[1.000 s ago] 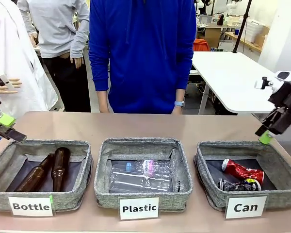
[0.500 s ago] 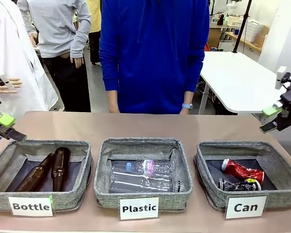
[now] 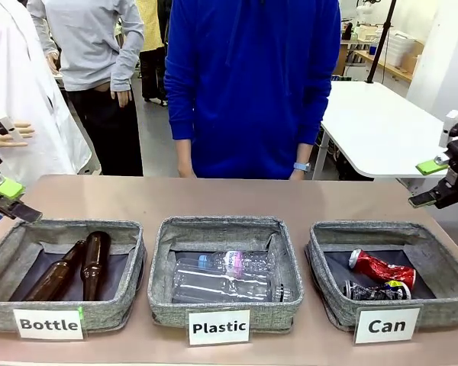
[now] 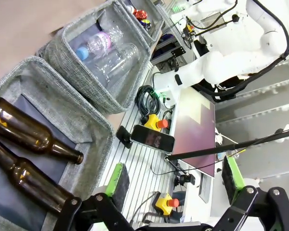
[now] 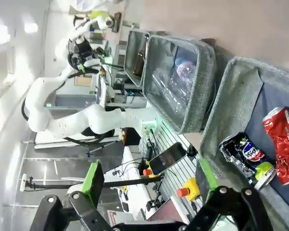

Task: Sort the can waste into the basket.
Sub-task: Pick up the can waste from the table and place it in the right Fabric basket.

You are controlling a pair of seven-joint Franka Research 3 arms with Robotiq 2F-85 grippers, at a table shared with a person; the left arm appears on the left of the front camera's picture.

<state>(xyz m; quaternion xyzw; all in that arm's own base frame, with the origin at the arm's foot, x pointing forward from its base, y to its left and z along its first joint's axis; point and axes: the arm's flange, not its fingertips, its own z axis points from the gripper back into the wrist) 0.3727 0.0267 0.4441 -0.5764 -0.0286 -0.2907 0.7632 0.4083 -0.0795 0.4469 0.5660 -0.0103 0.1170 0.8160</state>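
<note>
Red crushed can (image 3: 380, 268) and dark crushed can (image 3: 376, 290) side by side in grey "Can" basket (image 3: 325, 283), right gripper (image 3: 438, 183) above its far corner, fingers apart, empty, left gripper (image 3: 6, 200) spread, empty, over "Bottle" basket (image 3: 128, 286).

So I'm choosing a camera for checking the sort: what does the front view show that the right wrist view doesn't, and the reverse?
Front view: the white "Can" card, the other label cards, and the person in blue across the table. Right wrist view: the open right gripper from behind its green pads, and the phone under the table edge. Both: the red can and the dark can lying in the basket, plus the neighbouring baskets.
</note>
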